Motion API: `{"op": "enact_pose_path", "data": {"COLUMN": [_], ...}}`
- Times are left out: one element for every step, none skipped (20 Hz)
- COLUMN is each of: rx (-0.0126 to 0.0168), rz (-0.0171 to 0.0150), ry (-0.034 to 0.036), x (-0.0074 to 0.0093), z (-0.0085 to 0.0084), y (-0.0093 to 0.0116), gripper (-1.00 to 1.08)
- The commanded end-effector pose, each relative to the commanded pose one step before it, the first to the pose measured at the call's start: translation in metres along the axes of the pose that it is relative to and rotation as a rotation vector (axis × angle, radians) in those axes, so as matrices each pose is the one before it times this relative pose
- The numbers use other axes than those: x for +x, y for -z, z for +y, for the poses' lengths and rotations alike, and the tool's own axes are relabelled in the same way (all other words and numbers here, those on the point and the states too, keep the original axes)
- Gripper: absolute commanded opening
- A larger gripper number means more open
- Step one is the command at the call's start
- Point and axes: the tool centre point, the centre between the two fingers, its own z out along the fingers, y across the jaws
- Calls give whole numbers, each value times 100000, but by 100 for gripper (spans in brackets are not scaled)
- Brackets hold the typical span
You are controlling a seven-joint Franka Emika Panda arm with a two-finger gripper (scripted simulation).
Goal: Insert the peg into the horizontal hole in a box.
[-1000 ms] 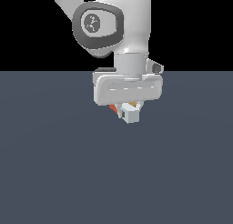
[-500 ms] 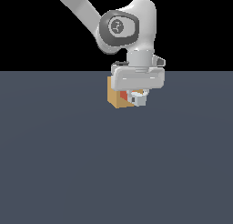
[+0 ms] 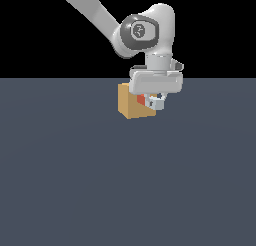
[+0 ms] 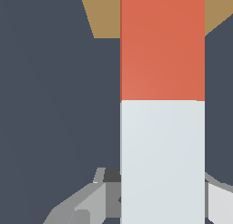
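The grey-fingered pincer (image 3: 154,101) is closed around the long square-sectioned peg (image 4: 162,104), orange-red over one part and pale grey-white at the other. In the wrist view the pale part lies nearest the pincer's fingers (image 4: 93,201), which flank it on both sides, and the orange-red part runs away from them toward the plain tan cube-shaped box (image 4: 105,13). In the exterior view only a short bit of the peg (image 3: 150,101) shows beneath the white hand body, orange-red on the side toward the box and pale on the far side.

The white jointed arm (image 3: 145,32) comes down from the upper part of the exterior view, bends at a round joint with a dark cap, and hangs the hand straight down, with the pincer pointing at the dark blue-grey tabletop (image 3: 125,180).

The box (image 3: 131,105) stands just beside the pincer, on the side of the peg's orange-red end, partly behind the hand. The orange-red end overlaps the box face in both views; whether it touches the box or sits inside the square hole cannot be told, since the peg and hand cover that part of the face
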Motion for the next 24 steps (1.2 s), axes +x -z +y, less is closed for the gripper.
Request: {"op": "enact_pose_path", "data": {"rx": [-206,0,0,0,0,0,0,0,0,0,0,231,0,-48,-107,-107,-83,-48,0,0,0,0,206,0], "rz": [-55,0,0,0,0,0,0,0,0,0,0,28,0,4,9,9,7,4,0,0,0,0,20,0], "ry": [-190,-49,0,0,-49,0,0,0,0,0,0,24,0,9,20,20,15,9,0,0,0,0,15,0], "x": [388,99,112,90,33,49,29,10,0,0,0,8,3,14,27,31,24,14,3,0,0,0,11,50], "z": [581,141,121,98,71,54,32,11,0,0,0,-78,21,57,93,123,94,56,20,0,0,0,-78,-2], "y": [257,32,26,21,16,12,7,2,0,0,0,-145,1,39,85,87,67,39,1,0,0,0,-126,0], "gripper": [-100,-100,-100,-100,-100,-100,-100,-100,-100,-100,-100,-100,-100,-100,-100,-100,-100,-100,-100,-100,-100,-100,-100,-100]}}
